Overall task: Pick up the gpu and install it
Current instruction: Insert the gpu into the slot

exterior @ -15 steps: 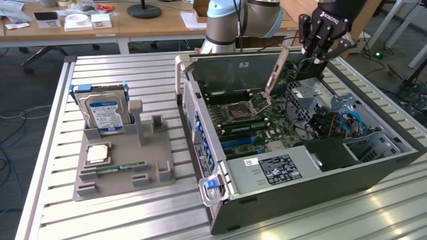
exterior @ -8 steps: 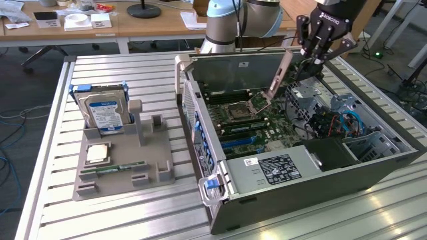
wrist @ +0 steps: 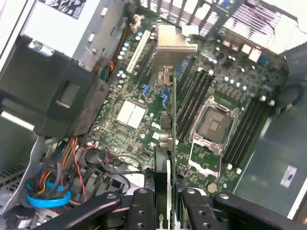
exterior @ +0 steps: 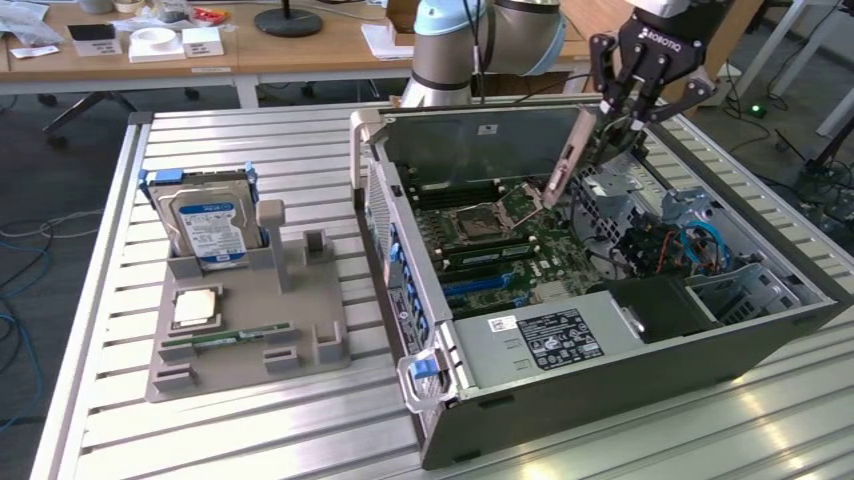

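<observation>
- Hand (exterior: pixel 617 122): narrowed onto the gpu (exterior: pixel 569 165), one finger on each flat face. I hold it by one end, which leaves the rest of the card hanging free of my fingers (wrist: pixel 142 203).
- The gpu, wrist view (wrist: pixel 166 129): seen edge-on, running away from my hand toward the motherboard (wrist: pixel 129 115). The pale metal bracket (wrist: pixel 175 40) is at the far end.
- Position of the gpu: inside the mouth of the open computer case (exterior: pixel 601 390), tilted, over the motherboard near the CPU socket (wrist: pixel 211 125) and the memory slots (wrist: pixel 194 103). I cannot tell whether its far end touches anything. It is not seated in a slot.
- Computer case: lies on its side on the desk (exterior: pixel 200 445) with the side panel off. The motherboard therefore faces up, and I can reach it from above.
- Grey holder tray (exterior: pixel 300 335): on the desk at the exterior view's left, well apart from the case. The hard drive (exterior: pixel 207 225) stands upright in a slot, probably so its faces can be gripped. A green RAM stick (exterior: pixel 240 336) lies in a channel.
</observation>
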Available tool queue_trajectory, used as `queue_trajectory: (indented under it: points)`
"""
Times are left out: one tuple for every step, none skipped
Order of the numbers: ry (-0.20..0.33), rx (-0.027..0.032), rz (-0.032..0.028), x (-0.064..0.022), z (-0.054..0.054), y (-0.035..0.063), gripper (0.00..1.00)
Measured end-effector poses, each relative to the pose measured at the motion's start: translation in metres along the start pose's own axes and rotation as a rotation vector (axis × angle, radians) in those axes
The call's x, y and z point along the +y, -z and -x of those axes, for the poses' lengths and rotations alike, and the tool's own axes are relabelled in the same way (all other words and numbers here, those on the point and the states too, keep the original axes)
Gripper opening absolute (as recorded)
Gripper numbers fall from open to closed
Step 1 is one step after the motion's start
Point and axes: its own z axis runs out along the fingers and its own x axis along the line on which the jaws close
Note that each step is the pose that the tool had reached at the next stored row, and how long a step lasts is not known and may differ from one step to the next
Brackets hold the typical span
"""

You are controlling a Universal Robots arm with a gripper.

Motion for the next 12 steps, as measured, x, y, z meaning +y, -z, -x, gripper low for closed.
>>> queue_trajectory:
  points:
    - [0.015, 0.0007, 0.0004, 0.0, 0.0, -0.0001, 0.26]
    - [0.03, 0.0013, 0.0008, 0.0, 0.0, -0.0002, 0.26]
    - [0.042, 0.0018, 0.0011, 0.0, 0.0, -0.0002, 0.26]
    - [0.048, 0.002, 0.0012, 0.0, 0.0, -0.0002, 0.26]
    - [0.05, 0.0021, 0.0012, 0.0, 0.0, -0.0002, 0.26]
    - [0.051, 0.002, 0.0011, 0.0, 0.0, -0.0003, 0.26]
    - [0.051, 0.002, 0.0012, 0.0, 0.0, -0.0003, 0.26]
    - [0.052, 0.0021, 0.0011, 0.0, 0.0, -0.0003, 0.26]
    - [0.052, 0.0021, 0.0012, 0.0, 0.0, -0.0003, 0.26]
    - [0.045, 0.0018, 0.0009, 0.0, 0.0, -0.0006, 0.26]
    - [0.025, 0.0012, 0.0006, 0.0, 0.0, -0.0008, 0.26]
    - [0.007, 0.0005, 0.0002, 0.0, 0.0, -0.0011, 0.26]
